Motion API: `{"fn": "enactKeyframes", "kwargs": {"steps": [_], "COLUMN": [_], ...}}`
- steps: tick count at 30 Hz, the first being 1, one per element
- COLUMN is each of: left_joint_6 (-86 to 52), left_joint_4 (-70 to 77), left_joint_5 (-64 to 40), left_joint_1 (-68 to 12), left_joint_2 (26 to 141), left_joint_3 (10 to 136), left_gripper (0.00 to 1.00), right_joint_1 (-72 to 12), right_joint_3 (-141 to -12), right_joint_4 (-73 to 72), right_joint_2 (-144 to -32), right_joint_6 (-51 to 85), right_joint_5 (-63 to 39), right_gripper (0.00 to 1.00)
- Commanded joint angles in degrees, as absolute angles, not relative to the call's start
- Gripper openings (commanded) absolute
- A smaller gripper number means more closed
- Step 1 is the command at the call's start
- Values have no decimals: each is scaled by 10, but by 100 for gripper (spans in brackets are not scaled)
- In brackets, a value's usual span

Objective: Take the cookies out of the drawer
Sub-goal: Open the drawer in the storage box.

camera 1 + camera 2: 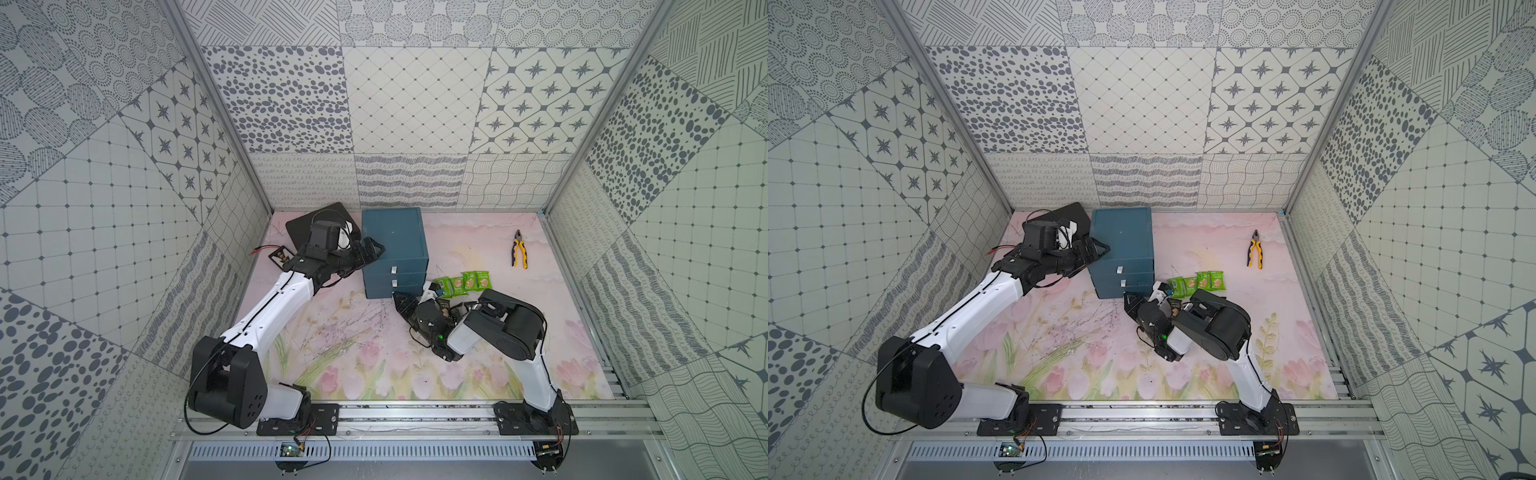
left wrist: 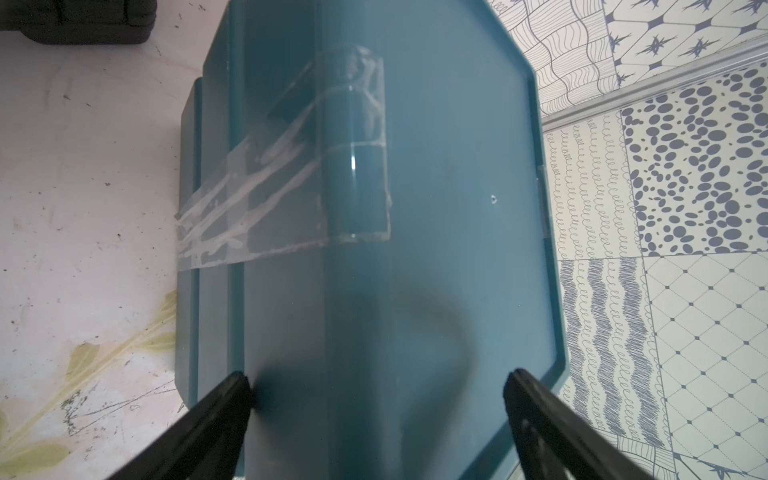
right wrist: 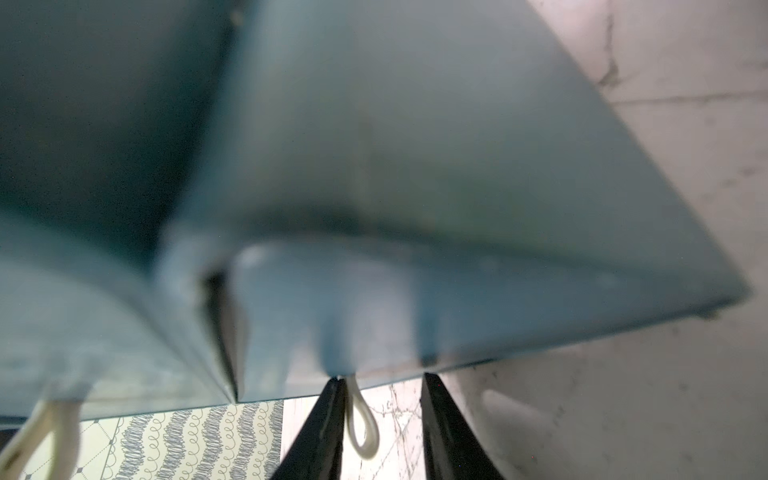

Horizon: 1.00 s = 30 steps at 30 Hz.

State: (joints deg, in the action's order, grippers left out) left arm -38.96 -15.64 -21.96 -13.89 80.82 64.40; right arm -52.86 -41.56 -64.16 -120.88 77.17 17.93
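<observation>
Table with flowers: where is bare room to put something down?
Barest: the tulip strip of the table between the left arm base and right arm base, and the back stretch between the blue drawer cabinet and the pliers. Crowded: beside the cabinet's front, where green cookie packets and the right pincer sit, and the back corner with the black case.

Top views were bright, light soft and even from overhead; only faint shadows lay under arms on floral mat (image 1: 365,357). Wide lens bowed wall tiles (image 1: 415,104) outward toward edges; centre was sharp. Left wrist view was crisp: white glare streaks on clear tape (image 2: 249,208) across drawer cabinet (image 2: 457,249), soft dark shadow just ahead of left gripper (image 2: 378,384). Right wrist view, mushy! Cabinet face was badly out of focus; only pull loop (image 3: 361,432) and right gripper (image 3: 383,376) read sharp.
</observation>
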Motion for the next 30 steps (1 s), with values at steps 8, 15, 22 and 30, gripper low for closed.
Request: {"fn": "enactKeyframes", "kwargs": {"steps": [8,15,22,30], "left_joint_6": [-385,-387,-389,-391], "left_joint_4": [-124,-127,-131,-136], "left_joint_5": [-252,-250,-248,-239], "left_joint_1": [-141,-141,-143,-150], "left_joint_2": [813,808,802,792], "left_joint_3": [640,639,643,642], "left_gripper": [99,99,99,99], "right_joint_1": [-525,-524,-527,-555], "right_joint_3": [-433,-432,-410,-371], "right_joint_4": [-653,-640,-616,-562], "right_joint_2": [-1226,-1210,-1173,-1105], "right_joint_6": [770,765,752,714], "right_joint_5": [167,163,152,156], "right_gripper": [19,2,0,0]}}
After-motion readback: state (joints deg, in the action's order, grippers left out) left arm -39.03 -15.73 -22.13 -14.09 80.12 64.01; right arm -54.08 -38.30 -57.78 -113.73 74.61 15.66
